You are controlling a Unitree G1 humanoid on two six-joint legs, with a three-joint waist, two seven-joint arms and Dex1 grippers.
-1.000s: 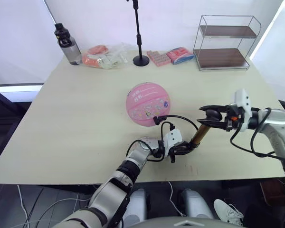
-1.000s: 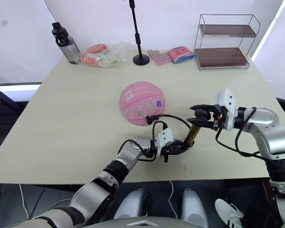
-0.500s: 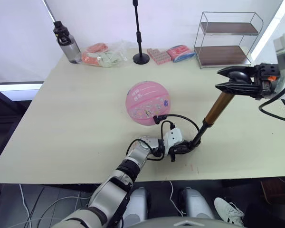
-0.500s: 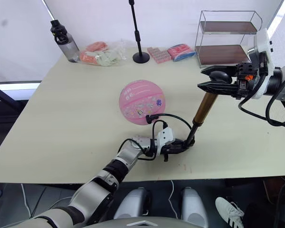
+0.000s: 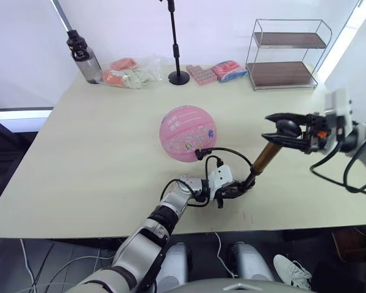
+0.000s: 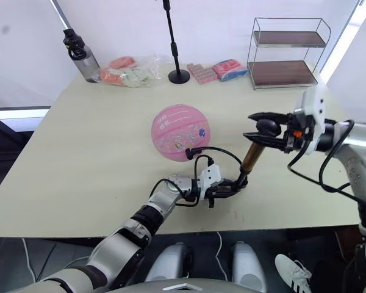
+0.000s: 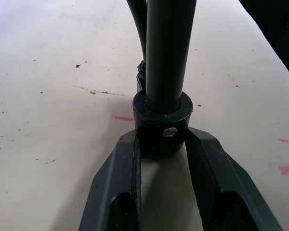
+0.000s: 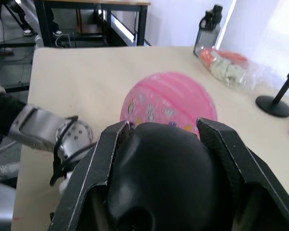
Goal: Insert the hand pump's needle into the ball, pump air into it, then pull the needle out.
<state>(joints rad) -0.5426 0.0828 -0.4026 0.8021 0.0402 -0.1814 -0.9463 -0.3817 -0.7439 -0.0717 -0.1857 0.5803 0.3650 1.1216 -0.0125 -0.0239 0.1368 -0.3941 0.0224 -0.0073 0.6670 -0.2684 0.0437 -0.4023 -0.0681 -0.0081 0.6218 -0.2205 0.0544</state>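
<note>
I see the hand pump (image 5: pixel 261 161) standing tilted near the front edge of the table (image 5: pixel 79 152), its black base on the tabletop and its bronze barrel leaning up toward the right. Its black handle (image 5: pixel 287 127) sits at the top, above the table and off it. A thin black hose (image 5: pixel 227 152) loops from the base up to the ball (image 5: pixel 189 132), where its fitting meets the ball's near side; the needle itself is too small for me to make out. The ball is pink, round, and rests near the middle of the table, just behind the pump base.

My left gripper (image 5: pixel 234 191) lies low along the front edge, forearm stretched flat across the table, fingers (image 7: pixel 123 178) clamped on either side of the pump's black base cap. My right gripper (image 5: pixel 279 132) comes in from the right side with the arm raised and bent, fingers (image 8: pixel 101 163) closed around the handle, one on each side.

Farther back: a water bottle (image 5: pixel 79 57) at the rear left corner, a clear bag of packets (image 5: pixel 129 72) beside it, a black stand (image 5: pixel 176 46) at the rear edge, snack packs (image 5: pixel 218 71) next to it, and a wire shelf rack (image 5: pixel 288 54) at the rear right corner.
</note>
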